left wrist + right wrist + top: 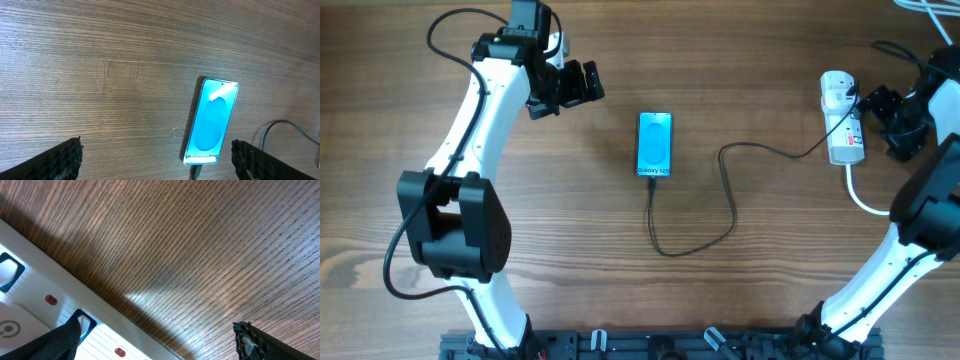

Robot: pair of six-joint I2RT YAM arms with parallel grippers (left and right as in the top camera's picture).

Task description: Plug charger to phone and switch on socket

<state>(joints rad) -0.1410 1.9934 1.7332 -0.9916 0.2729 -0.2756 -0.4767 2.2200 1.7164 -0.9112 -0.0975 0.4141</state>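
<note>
The phone [655, 145] lies flat mid-table with its cyan screen lit; it also shows in the left wrist view [211, 122]. The thin black charger cable [725, 190] enters its lower edge [196, 171], loops right and runs to the white socket [842, 118] at the far right. My left gripper [582, 84] is open and empty, hovering up and left of the phone. My right gripper [880, 112] is open beside the socket's right edge. In the right wrist view one fingertip overlaps the socket [60, 310], near its blue-framed switches and small red marks.
A white lead [865, 200] curves from the socket's near end toward the right arm. Another white cable [930, 15] lies at the top right corner. The arm bases stand along the front edge [660, 345].
</note>
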